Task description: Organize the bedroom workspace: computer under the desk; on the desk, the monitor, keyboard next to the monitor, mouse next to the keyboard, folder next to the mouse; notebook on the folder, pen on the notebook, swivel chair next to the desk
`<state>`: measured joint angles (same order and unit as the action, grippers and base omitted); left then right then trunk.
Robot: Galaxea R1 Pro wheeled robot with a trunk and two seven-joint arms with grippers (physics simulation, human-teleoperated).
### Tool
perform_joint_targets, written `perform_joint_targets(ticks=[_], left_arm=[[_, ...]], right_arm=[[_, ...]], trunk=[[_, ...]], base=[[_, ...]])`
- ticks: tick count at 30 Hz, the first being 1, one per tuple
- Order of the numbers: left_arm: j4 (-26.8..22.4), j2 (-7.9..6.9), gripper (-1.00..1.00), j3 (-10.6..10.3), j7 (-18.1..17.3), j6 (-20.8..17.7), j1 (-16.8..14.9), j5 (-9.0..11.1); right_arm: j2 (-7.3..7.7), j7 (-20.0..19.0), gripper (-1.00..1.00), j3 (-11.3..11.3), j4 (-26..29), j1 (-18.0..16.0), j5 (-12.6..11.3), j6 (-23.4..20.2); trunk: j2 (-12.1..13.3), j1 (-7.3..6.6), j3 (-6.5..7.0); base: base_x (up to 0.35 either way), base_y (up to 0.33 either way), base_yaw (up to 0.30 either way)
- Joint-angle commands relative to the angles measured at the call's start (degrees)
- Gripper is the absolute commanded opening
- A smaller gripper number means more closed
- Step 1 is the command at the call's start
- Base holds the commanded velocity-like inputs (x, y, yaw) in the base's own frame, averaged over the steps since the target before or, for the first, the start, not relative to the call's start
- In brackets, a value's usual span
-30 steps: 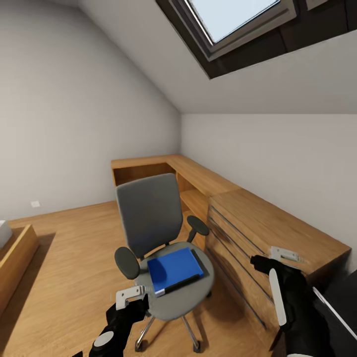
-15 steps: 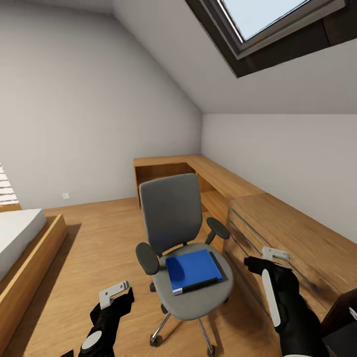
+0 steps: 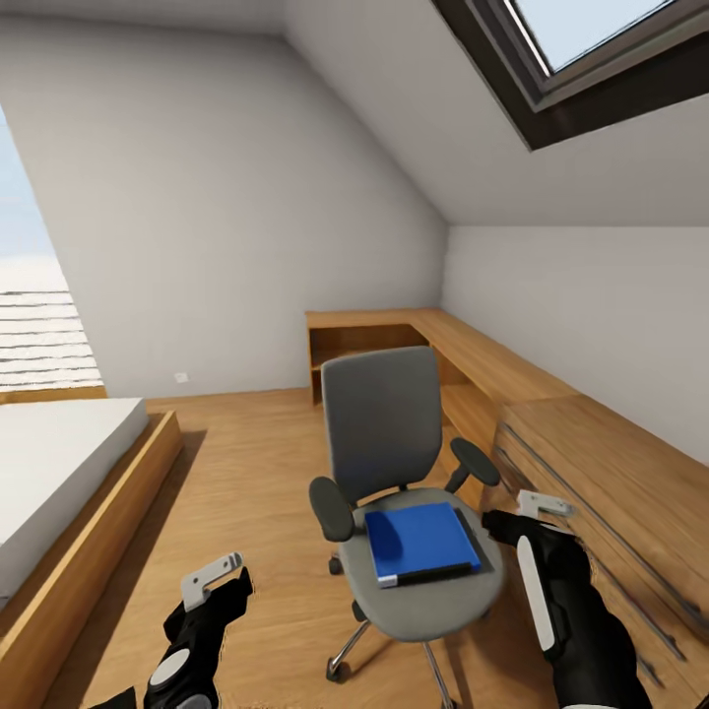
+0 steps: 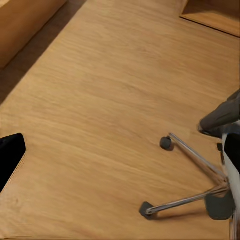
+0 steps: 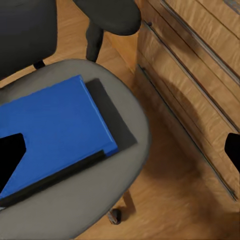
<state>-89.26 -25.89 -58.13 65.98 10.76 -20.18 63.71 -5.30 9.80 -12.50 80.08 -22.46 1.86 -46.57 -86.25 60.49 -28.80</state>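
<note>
Swinging leftward since a second ago, our head camera now takes in a bed (image 3: 59, 463) at the left edge, so the swivel chair (image 3: 394, 463) and all else sit further right in the picture; the chair itself does not seem to have rolled. We see the folder (image 3: 421, 542) lying flat on the chair's seat, bright blue, with its dark shadow showing just beyond its edge in the right wrist view.

We judge the step in hand to be fetching the folder. To do it well, we should bring the right gripper (image 3: 532, 512) down over the folder's near edge, pinch along the black spine side, and lift level.

The folder lies near the right gripper, just inboard of it and lower; the oak dresser (image 3: 611, 483) stands close on its other side. The left gripper (image 3: 212, 579) hangs well apart above the floor (image 4: 110, 100). Both grippers hold nothing; whether their jaws stand parted we cannot tell.
</note>
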Motion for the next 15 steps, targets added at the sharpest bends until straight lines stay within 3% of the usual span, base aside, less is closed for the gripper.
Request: perform_joint_targets(ticks=[1, 15], left_arm=[[-0.04, -0.04, 1.0, -0.12, 0.11, 0.58, -0.13, 0.42], [-0.12, 0.13, 1.0, -0.22, -0.06, 0.5, -0.13, 0.29]], right_arm=[[-0.05, -0.02, 1.0, -0.03, 0.08, -0.04, 0.17, -0.29], [-0.15, -0.04, 1.0, 0.11, 0.0, -0.01, 0.12, -0.19]], trunk=[[-0.04, 0.0, -0.08], [-0.04, 0.0, -0.48]], base=[[0.0, 0.0, 0.273], [0.0, 0.0, 0.271]])
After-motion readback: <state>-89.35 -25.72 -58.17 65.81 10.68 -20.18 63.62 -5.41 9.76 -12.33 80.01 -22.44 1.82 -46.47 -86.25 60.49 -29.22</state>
